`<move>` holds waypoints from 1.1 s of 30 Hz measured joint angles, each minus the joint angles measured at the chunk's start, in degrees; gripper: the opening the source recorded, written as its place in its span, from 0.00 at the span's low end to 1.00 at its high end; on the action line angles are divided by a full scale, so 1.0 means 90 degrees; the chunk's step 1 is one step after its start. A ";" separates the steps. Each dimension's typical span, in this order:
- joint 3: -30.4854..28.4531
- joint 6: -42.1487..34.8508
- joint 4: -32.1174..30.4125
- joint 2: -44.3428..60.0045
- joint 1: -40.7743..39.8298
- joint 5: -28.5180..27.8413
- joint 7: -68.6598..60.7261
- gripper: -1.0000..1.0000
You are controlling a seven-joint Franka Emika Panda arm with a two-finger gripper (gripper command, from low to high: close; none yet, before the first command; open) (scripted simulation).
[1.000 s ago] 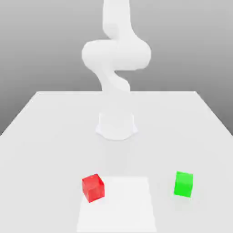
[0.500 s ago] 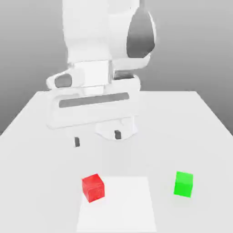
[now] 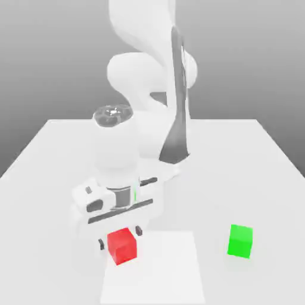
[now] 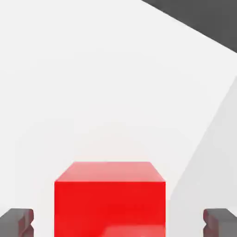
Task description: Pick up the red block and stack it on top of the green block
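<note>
Overhead, grey backdrop; white table (image 3: 53,155) (matte) below.

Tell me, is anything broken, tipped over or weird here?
Nothing stands out. The red block and green block both sit flat and apart on the white table, and the open gripper hangs over the red one.

I see the red block (image 3: 123,245), bright red all over with no pattern, and the green block (image 3: 240,240), plain bright green. The desk (image 3: 250,161) is white. My arm (image 3: 146,77) is white with a dark grey stripe, and the gripper (image 3: 119,235) has dark grey fingertips (image 4: 17,221).
</note>
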 joint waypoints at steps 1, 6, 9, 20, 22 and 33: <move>0.0000 0.0000 0.0000 0.0000 0.0000 0.0000 0.0000 0.00; 0.0072 0.0040 0.0008 0.0063 -0.0060 0.0045 -0.0029 0.00; -0.0151 -0.0178 -0.0029 -0.0220 0.0090 -0.0256 0.0184 0.00; -0.0090 -0.1399 -0.0188 -0.1600 0.0172 -0.1357 0.1221 0.00; 0.0301 -0.1512 -0.0167 -0.1685 0.0380 -0.1339 0.1371 0.00; 0.1466 -0.1418 0.0170 -0.1275 0.2765 -0.1464 0.2378 0.00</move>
